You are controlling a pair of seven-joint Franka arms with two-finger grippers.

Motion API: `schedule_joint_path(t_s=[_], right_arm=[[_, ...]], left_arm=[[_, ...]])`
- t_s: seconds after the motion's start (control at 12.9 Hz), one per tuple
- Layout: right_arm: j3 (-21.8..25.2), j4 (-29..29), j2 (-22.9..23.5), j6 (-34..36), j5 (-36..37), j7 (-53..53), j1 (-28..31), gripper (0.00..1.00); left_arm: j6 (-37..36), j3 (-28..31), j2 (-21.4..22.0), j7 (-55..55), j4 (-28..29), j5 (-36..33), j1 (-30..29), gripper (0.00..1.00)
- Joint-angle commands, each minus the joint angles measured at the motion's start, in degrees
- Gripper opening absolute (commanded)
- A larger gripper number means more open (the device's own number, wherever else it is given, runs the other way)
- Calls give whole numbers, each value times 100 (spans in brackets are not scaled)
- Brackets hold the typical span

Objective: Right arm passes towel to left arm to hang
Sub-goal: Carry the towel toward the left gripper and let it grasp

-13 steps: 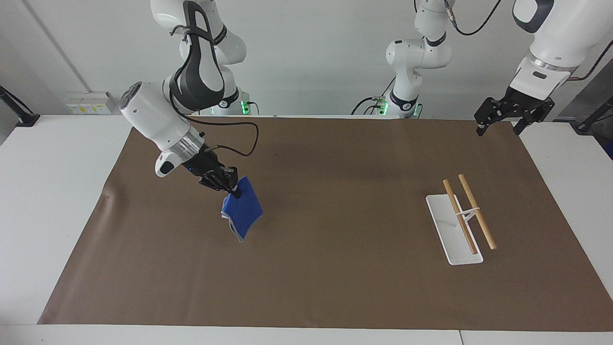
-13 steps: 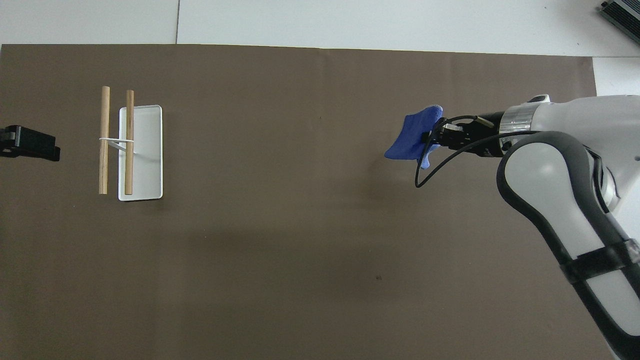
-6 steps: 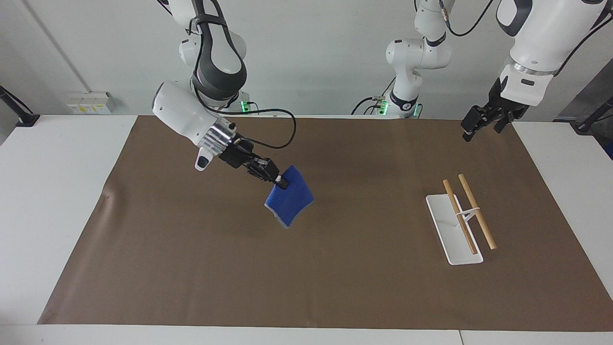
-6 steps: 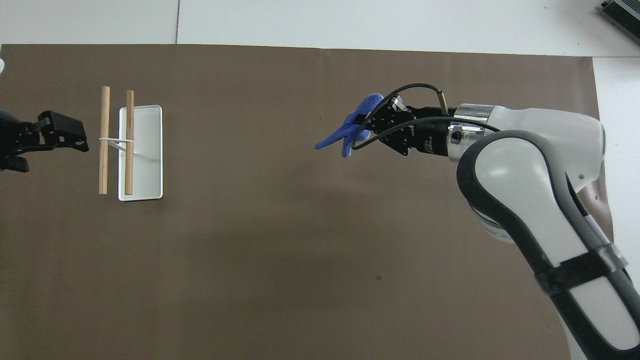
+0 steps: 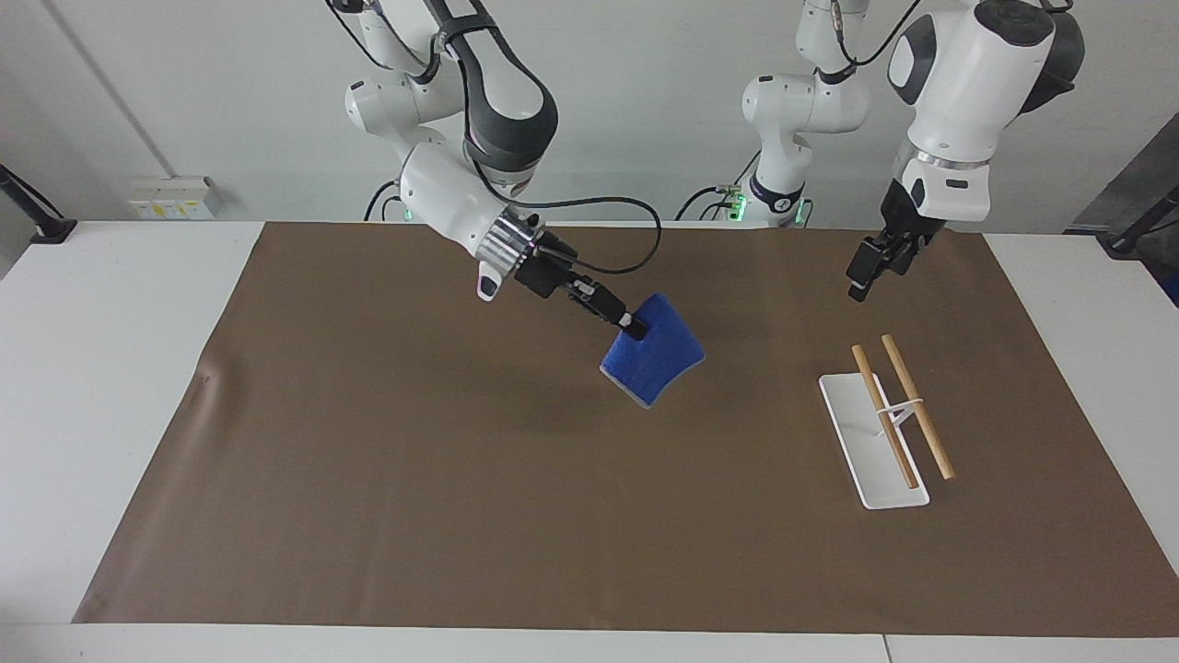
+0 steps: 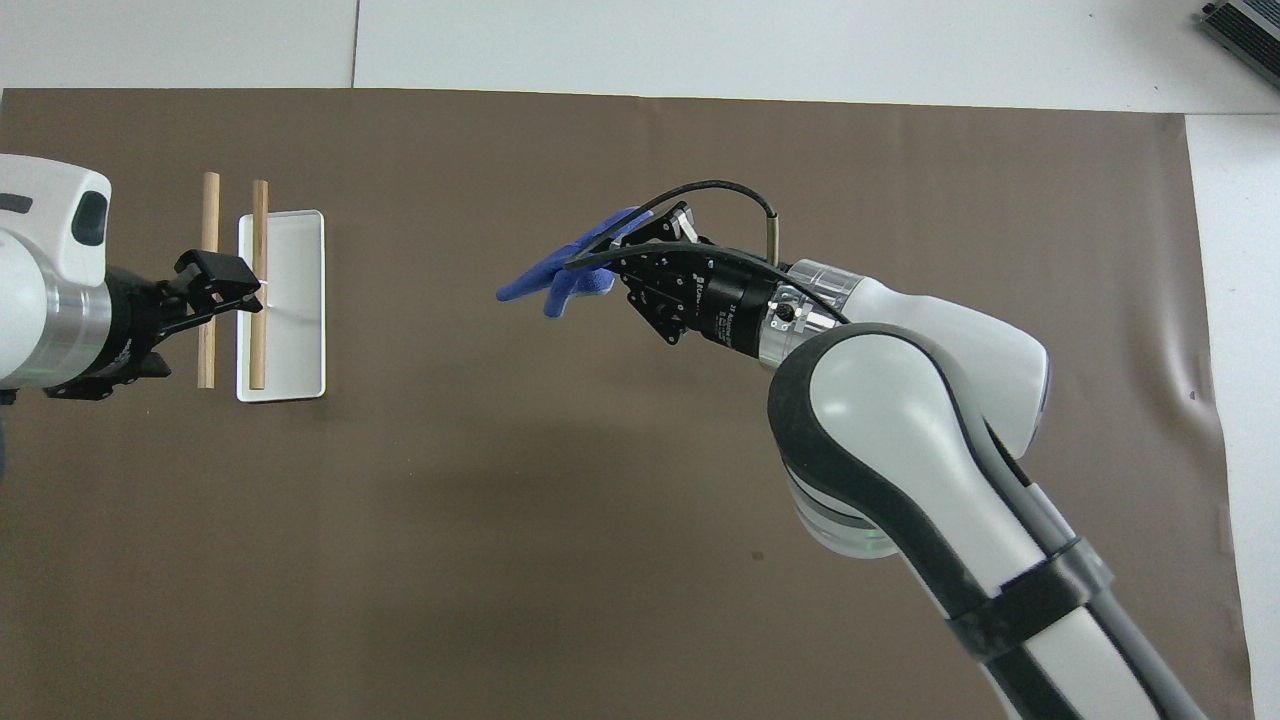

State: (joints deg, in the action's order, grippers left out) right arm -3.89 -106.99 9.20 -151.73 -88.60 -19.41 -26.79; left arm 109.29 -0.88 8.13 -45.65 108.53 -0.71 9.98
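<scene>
The blue towel [image 5: 652, 354] [image 6: 560, 272] hangs in the air over the middle of the brown mat, one edge pinched. My right gripper [image 5: 631, 324] [image 6: 625, 250] is shut on that edge, and a black cable loops at its wrist. My left gripper [image 5: 864, 274] [image 6: 228, 285] is open and empty. It hangs above the mat by the towel rack, well apart from the towel, and covers part of the rack's rods in the overhead view.
A towel rack stands toward the left arm's end of the table: a white base [image 5: 875, 470] [image 6: 295, 330] with two wooden rods [image 5: 916, 405] [image 6: 208, 210] across a thin white bracket. The brown mat [image 5: 461, 516] covers most of the white table.
My right arm has swung the towel from its own end to over the middle of the mat. My left arm has come in from the table's edge to near the rack.
</scene>
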Motion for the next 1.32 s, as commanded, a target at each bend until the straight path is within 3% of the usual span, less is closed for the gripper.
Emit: schedule_joint_path(t_s=[0.0,0.16,0.39,1.09,1.24], right_arm=[[2,91,64,-418,-778,-98,-326,0],[-7,91,55,-489,-1254,-89,-379,0],[-24,309,99,-980,-1930,-89,-765,0],[-24,530,169,-1122,-2635,-98,-801,0],[-24,548,169,-1122,-2654,-89,-897,0]], left_arm=[[539,1,320,-837,493,411,57,100],[1003,-200,329,-1986,703,730,57,100],[2259,-596,312,-4096,1231,730,57,100],[3044,-1176,145,-5410,1329,765,83,100],[3185,-1247,136,-5621,1329,765,83,85]])
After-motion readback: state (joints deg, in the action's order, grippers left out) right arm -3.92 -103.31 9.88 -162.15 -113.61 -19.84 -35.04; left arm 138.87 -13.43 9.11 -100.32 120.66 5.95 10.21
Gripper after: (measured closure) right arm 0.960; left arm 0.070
